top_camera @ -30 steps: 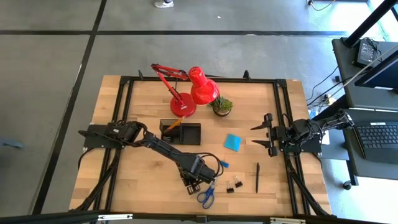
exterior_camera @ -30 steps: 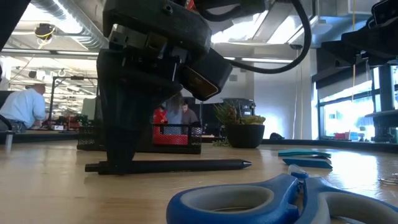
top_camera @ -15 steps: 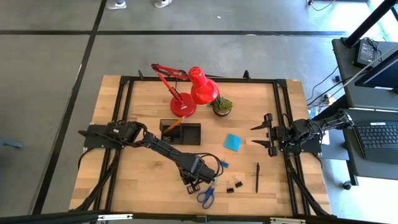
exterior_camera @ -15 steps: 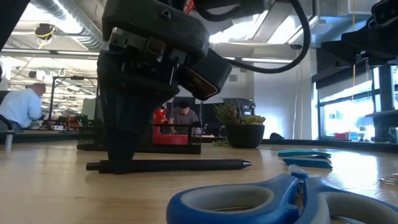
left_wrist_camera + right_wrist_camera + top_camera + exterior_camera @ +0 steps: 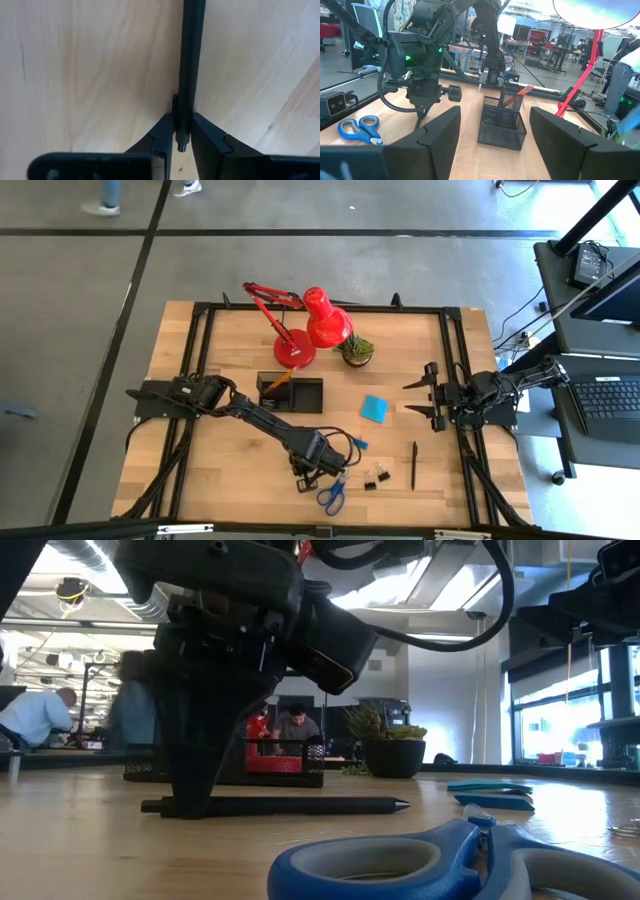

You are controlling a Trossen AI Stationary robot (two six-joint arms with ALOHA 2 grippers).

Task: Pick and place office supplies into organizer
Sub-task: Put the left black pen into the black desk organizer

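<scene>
A black pen lies flat on the wooden table near its front edge, next to the blue-handled scissors. My left gripper points down over the pen's left end and is shut on it. My right gripper waits open and level at the table's right edge. The black mesh organizer stands mid-table with an orange pencil in it. A second black pen, black binder clips, a blue note pad and a small blue eraser lie on the table. My left gripper pinches the pen's clip end between its two fingers, close to the very tip of that end. The fingers come from above, pointing down, and lie across the pen. The pen lies flat on the table along its whole length.
A red desk lamp and a small potted plant stand at the far middle of the table. The scissors lie just in front of the held pen. People move in the room beyond the table.
My left gripper has stayed over the pen's end and turned a little about its downward line. The pen still lies on the table in the same place.
</scene>
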